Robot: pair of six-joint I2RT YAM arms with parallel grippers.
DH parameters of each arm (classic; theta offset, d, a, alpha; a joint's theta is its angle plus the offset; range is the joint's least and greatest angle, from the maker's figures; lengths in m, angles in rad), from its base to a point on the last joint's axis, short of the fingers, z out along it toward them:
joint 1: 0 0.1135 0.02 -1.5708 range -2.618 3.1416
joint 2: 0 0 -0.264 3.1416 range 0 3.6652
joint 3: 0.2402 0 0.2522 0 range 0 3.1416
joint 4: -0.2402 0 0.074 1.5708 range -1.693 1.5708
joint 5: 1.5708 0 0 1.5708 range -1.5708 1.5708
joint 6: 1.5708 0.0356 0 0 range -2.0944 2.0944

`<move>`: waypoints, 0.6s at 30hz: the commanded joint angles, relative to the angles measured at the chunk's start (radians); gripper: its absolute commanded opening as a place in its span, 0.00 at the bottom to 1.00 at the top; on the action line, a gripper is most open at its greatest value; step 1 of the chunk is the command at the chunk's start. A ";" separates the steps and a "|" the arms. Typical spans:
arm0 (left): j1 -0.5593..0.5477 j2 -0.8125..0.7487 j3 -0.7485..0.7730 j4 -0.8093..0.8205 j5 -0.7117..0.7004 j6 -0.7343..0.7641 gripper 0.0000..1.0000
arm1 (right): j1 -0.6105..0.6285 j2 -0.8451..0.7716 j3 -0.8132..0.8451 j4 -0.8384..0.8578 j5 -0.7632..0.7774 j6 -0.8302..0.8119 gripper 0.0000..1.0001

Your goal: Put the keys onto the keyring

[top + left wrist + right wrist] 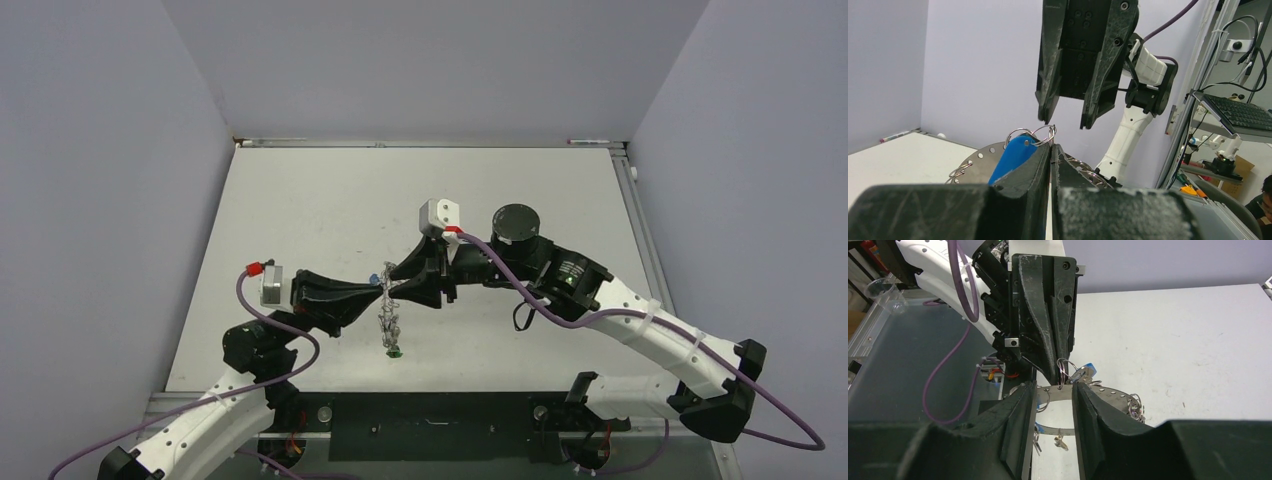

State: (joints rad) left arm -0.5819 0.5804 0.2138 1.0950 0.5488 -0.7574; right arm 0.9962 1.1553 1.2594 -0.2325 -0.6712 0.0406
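The left gripper (1050, 150) clamps shut, apparently on the keyring (1108, 391), while the right gripper (1054, 390), jaws apart astride the keyring's rim, needs a square pinch on the blue key (1015, 152) by its wire loop (1051, 131).

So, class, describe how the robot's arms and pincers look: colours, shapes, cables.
The left arm and right arm have white shells with black joints; a purple cable with a red plug runs along each. A grey camera box sits at each wrist. The left pincer and right pincer have black, tapered, scuffed fingers.
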 commanded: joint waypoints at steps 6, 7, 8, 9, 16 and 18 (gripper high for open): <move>-0.006 -0.008 0.007 0.139 -0.032 -0.020 0.00 | -0.009 0.039 0.019 0.078 -0.038 0.004 0.28; -0.006 -0.008 0.004 0.141 -0.033 -0.020 0.00 | -0.010 0.041 0.022 0.084 -0.044 0.007 0.26; -0.006 -0.008 0.004 0.143 -0.034 -0.022 0.00 | -0.010 0.044 0.024 0.085 -0.050 0.008 0.25; -0.006 -0.008 0.003 0.144 -0.035 -0.021 0.00 | -0.010 0.048 0.027 0.086 -0.058 0.009 0.24; -0.006 -0.005 0.004 0.147 -0.039 -0.016 0.00 | -0.010 0.060 0.033 0.084 -0.113 0.016 0.15; -0.006 -0.003 0.005 0.147 -0.042 -0.015 0.00 | -0.010 0.061 0.035 0.082 -0.127 0.016 0.13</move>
State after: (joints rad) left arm -0.5819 0.5793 0.2062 1.1580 0.5457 -0.7670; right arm 0.9939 1.2148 1.2594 -0.2111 -0.7380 0.0525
